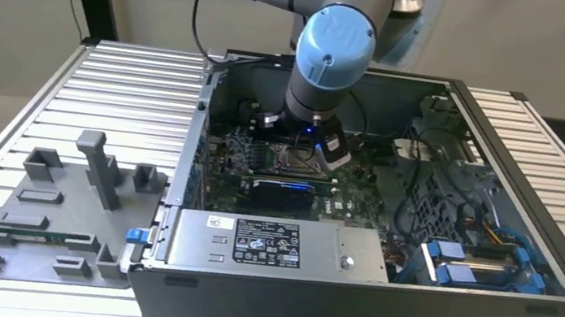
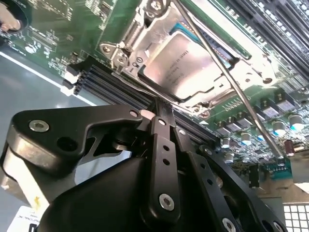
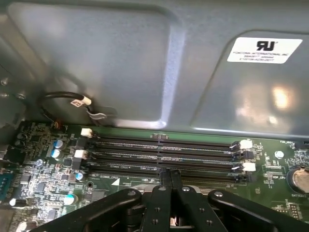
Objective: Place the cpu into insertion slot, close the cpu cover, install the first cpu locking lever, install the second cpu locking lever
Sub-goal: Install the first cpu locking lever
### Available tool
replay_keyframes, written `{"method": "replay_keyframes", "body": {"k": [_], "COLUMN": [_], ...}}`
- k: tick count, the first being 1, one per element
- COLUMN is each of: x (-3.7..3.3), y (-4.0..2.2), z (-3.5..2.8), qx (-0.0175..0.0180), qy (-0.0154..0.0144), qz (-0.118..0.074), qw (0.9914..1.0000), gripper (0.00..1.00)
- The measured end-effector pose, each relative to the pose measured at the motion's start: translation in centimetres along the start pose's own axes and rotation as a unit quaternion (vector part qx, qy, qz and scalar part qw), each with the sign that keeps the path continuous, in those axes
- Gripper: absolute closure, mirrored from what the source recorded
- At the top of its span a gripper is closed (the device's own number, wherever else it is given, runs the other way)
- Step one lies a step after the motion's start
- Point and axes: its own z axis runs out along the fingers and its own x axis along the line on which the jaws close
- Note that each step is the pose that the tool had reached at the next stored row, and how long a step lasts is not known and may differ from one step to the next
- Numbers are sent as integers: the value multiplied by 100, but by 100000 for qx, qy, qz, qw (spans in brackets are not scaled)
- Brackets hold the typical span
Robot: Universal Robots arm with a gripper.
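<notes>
The gripper [image 2: 162, 109] has its fingers [image 2: 160, 126] pressed fully together with nothing visible between them, and it stands just beside the insertion slot [image 1: 299, 159], which in the exterior view lies at 12 o'clock from the grey power supply box [image 1: 261, 242]. The cpu [image 2: 186, 65] lies flat in the slot, with the cpu cover [image 2: 147, 36] down around it and a thin locking lever [image 2: 231, 80] running along one side. I judge the chip light, stiff and delicate, to be touched only at its edges, while the lever is smooth springy wire, best pushed near its free end.
</notes>
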Motion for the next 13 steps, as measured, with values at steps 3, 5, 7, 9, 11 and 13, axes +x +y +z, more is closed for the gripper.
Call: {"method": "replay_keyframes", "body": {"k": [3, 5, 7, 9, 11, 13], "x": [-44, -68, -82, -103, -128, -151], "y": [-3, -5, -6, -7, -8, -11], "z": [1, 2, 2, 2, 3, 5], "qx": [-11, -21, -18, -31, -38, -43], "qy": [134, 225, 325, 487, 584, 686], "qz": [-238, -392, -502, -586, -735, -910], "qw": [100000, 99999, 99998, 99997, 99996, 99993], "gripper": [100, 100, 100, 100, 100, 100]}}
